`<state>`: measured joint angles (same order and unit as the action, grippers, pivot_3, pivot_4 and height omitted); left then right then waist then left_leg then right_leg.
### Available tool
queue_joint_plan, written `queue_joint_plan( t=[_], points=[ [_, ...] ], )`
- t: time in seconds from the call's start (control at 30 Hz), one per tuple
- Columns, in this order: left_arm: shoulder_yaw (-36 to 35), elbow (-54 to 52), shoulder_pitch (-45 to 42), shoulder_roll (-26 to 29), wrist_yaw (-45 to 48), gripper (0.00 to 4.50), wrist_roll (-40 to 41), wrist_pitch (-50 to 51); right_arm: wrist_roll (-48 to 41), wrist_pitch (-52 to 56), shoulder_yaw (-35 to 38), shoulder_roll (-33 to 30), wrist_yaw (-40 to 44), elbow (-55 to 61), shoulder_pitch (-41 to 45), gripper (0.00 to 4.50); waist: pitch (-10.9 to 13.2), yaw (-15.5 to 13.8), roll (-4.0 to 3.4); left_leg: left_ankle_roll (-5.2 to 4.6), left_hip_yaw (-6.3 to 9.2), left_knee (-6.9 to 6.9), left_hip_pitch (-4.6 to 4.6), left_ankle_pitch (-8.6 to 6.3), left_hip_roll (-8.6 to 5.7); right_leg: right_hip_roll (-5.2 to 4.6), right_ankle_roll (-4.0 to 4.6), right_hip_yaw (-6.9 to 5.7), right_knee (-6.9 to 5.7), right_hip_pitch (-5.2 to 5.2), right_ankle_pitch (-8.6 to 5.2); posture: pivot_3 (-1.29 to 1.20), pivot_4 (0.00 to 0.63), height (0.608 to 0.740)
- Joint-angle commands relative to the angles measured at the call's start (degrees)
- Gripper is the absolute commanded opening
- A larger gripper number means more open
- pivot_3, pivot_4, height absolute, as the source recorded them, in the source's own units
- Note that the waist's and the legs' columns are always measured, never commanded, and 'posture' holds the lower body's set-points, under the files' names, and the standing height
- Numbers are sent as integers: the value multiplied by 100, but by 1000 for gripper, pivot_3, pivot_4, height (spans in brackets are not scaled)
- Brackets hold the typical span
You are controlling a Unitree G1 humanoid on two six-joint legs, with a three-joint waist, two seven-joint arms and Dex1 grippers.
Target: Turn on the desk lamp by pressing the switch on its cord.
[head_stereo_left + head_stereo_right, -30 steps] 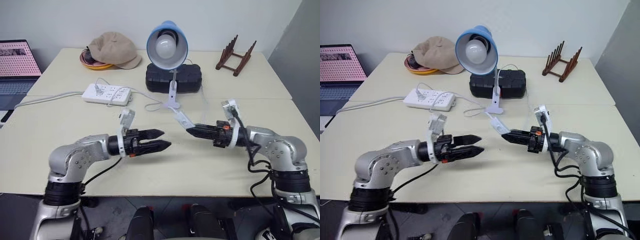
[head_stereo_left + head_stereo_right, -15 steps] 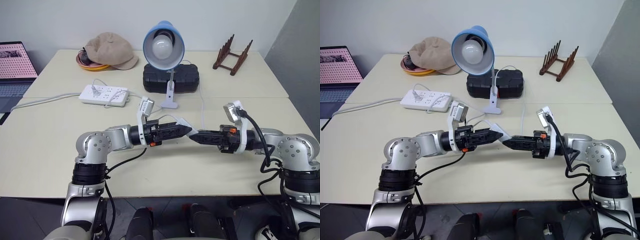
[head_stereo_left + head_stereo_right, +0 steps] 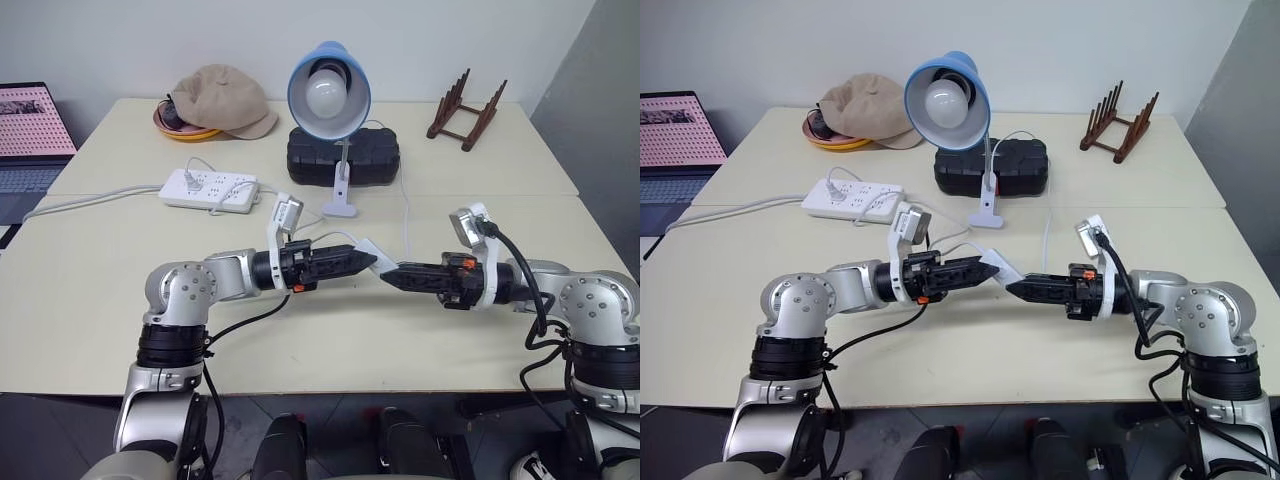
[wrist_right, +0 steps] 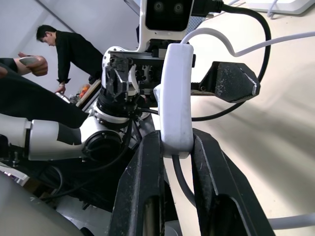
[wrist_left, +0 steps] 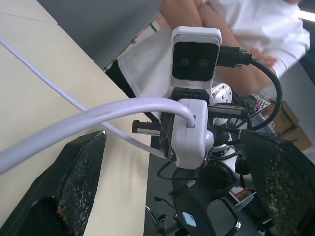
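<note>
Over table, white oblong switch [image 4: 175, 96]

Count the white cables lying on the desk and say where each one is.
2: the thick power strip cable running off to the desk's left edge, and the thin cord looping from the desk lamp forward. Parts may be hidden.

**Setting: Robot Test Lab or Office**

Two plain cream tables [image 3: 90, 300] abut against a bare white wall [image 3: 150, 40]. A laptop [image 3: 30, 135], power strip [image 3: 210, 188] and cardboard boxes [image 5: 288, 135] are present. People [image 4: 66, 54] stand nearby among equipment cables.
</note>
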<state>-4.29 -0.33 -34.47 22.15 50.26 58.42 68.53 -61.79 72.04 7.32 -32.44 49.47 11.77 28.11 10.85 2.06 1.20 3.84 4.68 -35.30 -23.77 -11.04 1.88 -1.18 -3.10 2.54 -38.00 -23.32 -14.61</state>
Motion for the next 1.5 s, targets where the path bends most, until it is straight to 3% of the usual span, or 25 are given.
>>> queue_joint_plan(
  t=[0.03, 0.6, 0.9, 0.97, 1.0, 1.2, 1.4, 1.5],
  points=[
    [3, -128, -49, 10, 98, 4065, 78, -11, -206, -18, 112, -62, 3, 168, 61, 386, 0, 0, 0, 0, 0, 0, 0, 0, 0, 0, 0, 0, 0, 0, 0, 0, 150, 740],
    [3, -87, -155, -57, 130, 729, 110, 31, -173, -91, -20, -29, -20, 193, 80, 386, 0, -1, 0, 0, 0, 0, 0, 0, 0, 0, 0, 0, 1, 0, 0, 0, 150, 740],
    [-126, -175, -78, -118, -211, 557, 113, -12, -44, -159, -79, -124, 98, 231, 7, 386, 0, -4, 0, 0, 1, 0, -1, 0, 0, 0, 0, 0, 2, 0, 0, 0, 150, 740],
    [-175, -147, -63, -119, -194, 1257, 182, 22, 49, -247, -119, -145, 108, 224, 15, 386, 0, -6, 0, 0, 0, 0, -1, 0, 0, 0, 0, 0, 3, 0, 0, 0, 150, 740],
    [-211, -120, -60, -108, -183, 1269, 245, 75, 96, -302, -134, -142, 93, 196, 43, 386, 0, -5, 0, 0, 0, 0, -1, 0, 0, 0, 0, 0, 3, 0, 0, 0, 150, 740],
    [-109, -368, 106, 346, 41, 2439, 24, -111, 568, -718, -330, -239, 142, 15, 244, 386, 0, 7, 0, 0, 0, 3, -1, 0, 0, 0, 0, 1, 3, -2, 0, 0, 150, 740],
    [17, -769, 233, 1160, 433, 3767, -685, -973, 2536, -2424, -1355, -628, 381, -868, 560, 386, 0, 12, 0, 0, -3, 7, -1, 0, 0, -1, 1, 1, 5, -6, -1, 0, 150, 740],
    [255, -1005, 384, 1528, 628, 4176, -1317, -1689, 3852, -3687, -2161, -780, 560, -1645, 803, 386, 0, 19, 0, 1, -10, 10, -2, 0, 0, -2, 2, 7, 11, -10, -1, 0, 150, 740]
  ],
)
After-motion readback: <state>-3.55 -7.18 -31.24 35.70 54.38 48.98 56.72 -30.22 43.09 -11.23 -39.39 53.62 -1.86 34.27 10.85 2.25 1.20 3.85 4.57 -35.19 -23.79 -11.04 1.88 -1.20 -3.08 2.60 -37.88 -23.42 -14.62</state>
